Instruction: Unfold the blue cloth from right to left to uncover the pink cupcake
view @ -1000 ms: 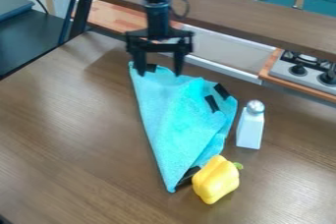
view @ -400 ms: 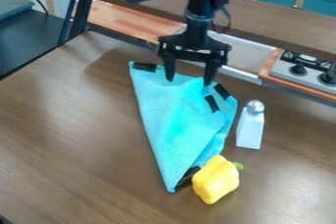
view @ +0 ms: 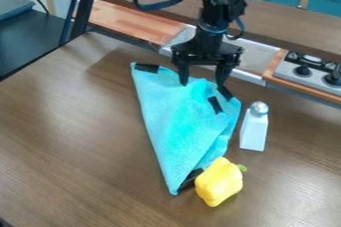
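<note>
Rightward and slightly down the frame: that is how the gripper shifts between the earlier frames and now. Cloth, shaker and pepper keep their positions.

Hand state: open, its two fingers pointing down with a wide gap between them; I see nothing held. I have it over the upper part of the cloth, top centre of the frame. Contact between fingertips and cloth: I cannot tell from this angle.

Cloth: light blue, folded, roughly triangular, lying on the table in the centre of the frame. It is wide at the top and narrows to a point at lower centre. I note black patches at its upper left corner, near its upper right edge and by its lower tip.

Shaker: white, silver top, upright, just right of the cloth. Pepper: yellow, green stem toward the right, beside the cloth's lower end, below the shaker in the frame.

Background: stove at the right edge, shelf across the top.
</note>
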You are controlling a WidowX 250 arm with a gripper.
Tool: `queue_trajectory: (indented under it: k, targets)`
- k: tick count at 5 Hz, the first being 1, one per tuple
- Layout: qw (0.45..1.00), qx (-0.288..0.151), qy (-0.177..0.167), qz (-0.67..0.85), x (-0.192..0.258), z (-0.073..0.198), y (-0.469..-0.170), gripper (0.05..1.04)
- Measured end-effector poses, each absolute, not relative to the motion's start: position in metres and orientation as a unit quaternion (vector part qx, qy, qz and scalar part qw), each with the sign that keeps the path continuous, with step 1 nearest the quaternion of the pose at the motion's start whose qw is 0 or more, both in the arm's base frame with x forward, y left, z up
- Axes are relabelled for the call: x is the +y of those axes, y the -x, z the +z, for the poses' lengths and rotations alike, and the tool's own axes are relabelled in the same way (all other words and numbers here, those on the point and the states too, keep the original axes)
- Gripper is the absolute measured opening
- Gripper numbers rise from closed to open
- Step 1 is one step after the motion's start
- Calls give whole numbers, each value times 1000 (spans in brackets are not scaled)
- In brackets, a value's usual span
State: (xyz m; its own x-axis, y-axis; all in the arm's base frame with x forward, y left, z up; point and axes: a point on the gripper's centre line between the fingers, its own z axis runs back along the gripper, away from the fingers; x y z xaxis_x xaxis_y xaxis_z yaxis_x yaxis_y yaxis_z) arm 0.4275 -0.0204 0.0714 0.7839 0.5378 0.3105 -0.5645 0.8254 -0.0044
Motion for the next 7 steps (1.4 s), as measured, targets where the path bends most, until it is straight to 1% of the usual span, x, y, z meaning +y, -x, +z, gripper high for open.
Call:
queue_trajectory:
  k: [1, 2, 3, 5, 6, 7]
  targets:
    - [933, -162, -43, 317, -32, 69, -442, 999]
    - [935, -154, -56, 315, -45, 53, -454, 999]
    - [933, -150, -72, 320, -47, 42, -462, 999]
    - [929, -164, -86, 319, -55, 41, -465, 999]
    - [929, -159, -101, 319, -52, 30, -457, 999]
    - [925, -167, -112, 322, -53, 29, -456, 999]
